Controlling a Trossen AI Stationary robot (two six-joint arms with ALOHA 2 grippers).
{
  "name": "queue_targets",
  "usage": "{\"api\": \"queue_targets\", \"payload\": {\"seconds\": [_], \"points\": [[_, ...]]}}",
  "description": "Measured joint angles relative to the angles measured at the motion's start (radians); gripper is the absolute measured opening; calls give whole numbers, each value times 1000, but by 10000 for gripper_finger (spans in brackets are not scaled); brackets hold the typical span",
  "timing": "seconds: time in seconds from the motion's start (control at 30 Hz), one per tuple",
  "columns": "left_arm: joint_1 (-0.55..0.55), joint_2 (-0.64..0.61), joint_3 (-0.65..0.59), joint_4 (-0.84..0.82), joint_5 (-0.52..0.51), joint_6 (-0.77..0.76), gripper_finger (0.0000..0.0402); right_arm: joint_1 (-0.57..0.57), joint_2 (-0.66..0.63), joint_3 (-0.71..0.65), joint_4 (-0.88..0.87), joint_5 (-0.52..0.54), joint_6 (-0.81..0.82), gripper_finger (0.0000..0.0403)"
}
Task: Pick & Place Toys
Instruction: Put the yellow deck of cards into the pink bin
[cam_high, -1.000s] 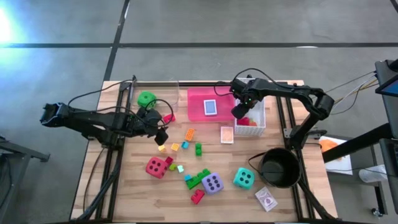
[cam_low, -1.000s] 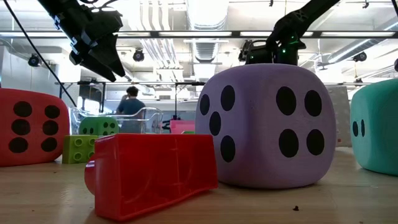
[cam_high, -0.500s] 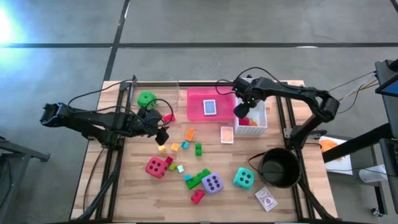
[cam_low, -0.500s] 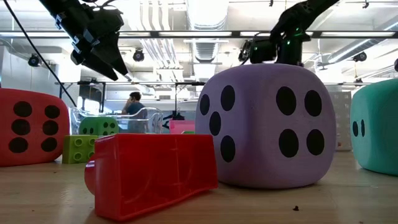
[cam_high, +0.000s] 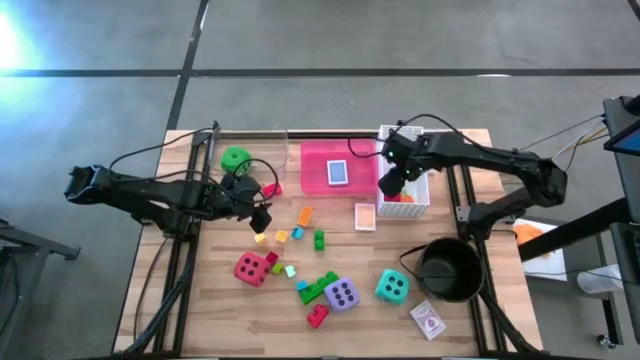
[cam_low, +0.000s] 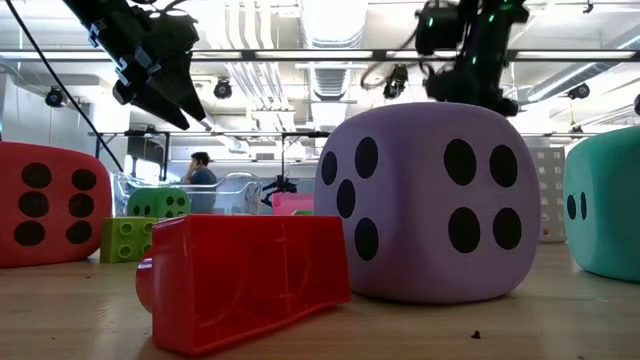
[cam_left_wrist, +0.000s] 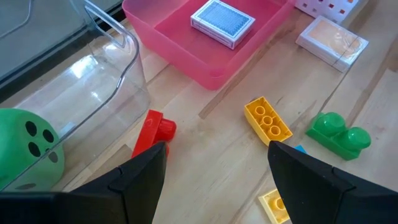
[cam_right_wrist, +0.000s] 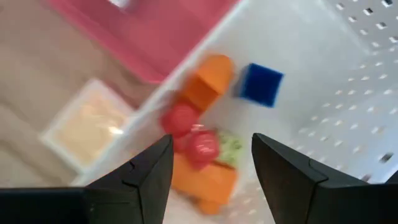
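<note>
Directly below right claw (cam_right_wrist: 208, 186) — bricks (cam_right_wrist: 199, 146), inside white basket (cam_right_wrist: 323, 68).

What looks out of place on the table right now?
Nothing looks spilled or broken. Loose bricks and dice lie scattered mid-table, as expected mid-job. One card pack sits askew near the table's front right corner, beside the black pot.

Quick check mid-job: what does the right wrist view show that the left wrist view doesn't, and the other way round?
Only the right wrist view: inside the white basket, a blue brick, orange bricks and red pieces, seen past the open right gripper.
Only the left wrist view: the green die, a yellow brick, a green brick, a blue card pack and the open left gripper.
Both: the pink tray and the pale card pack.
</note>
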Motion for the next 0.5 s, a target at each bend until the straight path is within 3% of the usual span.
{"api": "queue_targets", "payload": {"seconds": [0.17,0.33,0.5], "points": [[-10,0,0,12,0,29,285,150,-47,59,3,0,88,212],[-48,0,0,65,0,91,285,290,4,159,5,34,116,212],[-81,0,0,85,0,126,285,363,123,263,1,34,-94,212]]}}
